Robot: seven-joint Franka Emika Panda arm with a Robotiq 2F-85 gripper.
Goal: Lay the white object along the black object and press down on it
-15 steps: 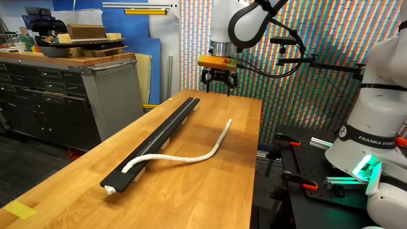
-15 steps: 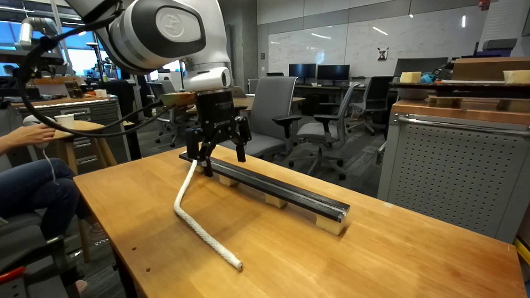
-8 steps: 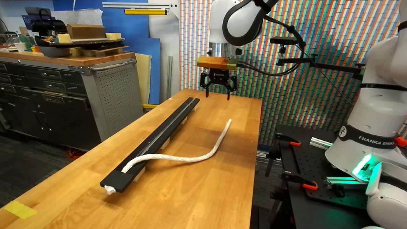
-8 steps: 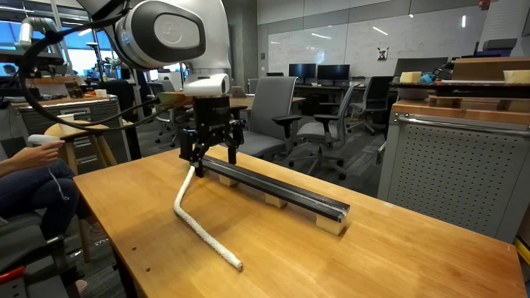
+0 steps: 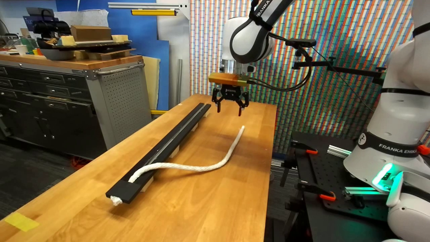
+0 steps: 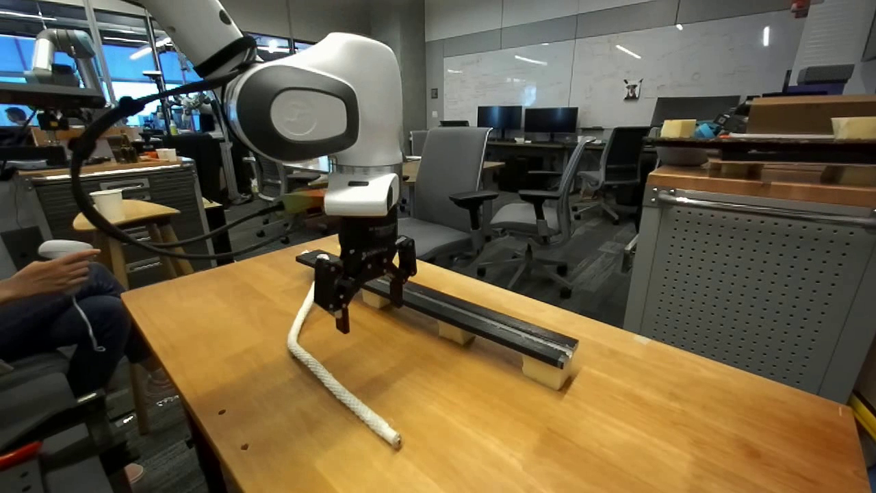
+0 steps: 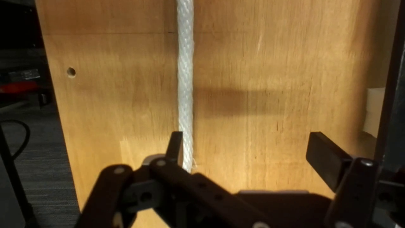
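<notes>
The gripper [image 7: 246, 137], fingers [image 7: 327, 158] wide apart, partly hides the white rope [image 7: 185, 63] in the wrist view, with the black rail [image 7: 396, 126] cropped at right.

Fingers [image 7: 327, 158]: 2, black, standing wide apart over the wooden counter [image 7: 126, 98].
White rope [image 7: 185, 69]: 1 length, nearly straight, from the top of the view down between the fingers, close by the left-hand one; contact there cannot be told. Stray fibres low down; anything below is hidden.
Black rail [image 7: 395, 126]: along the right edge of the view, well apart from the rope.
Pale block [image 7: 375, 110]: 1, partly covered by the rail.
Hole [image 7: 71, 72]: 1, near the counter's left edge.
Floor [image 7: 41, 177]: dark grey, beyond that edge.
</notes>
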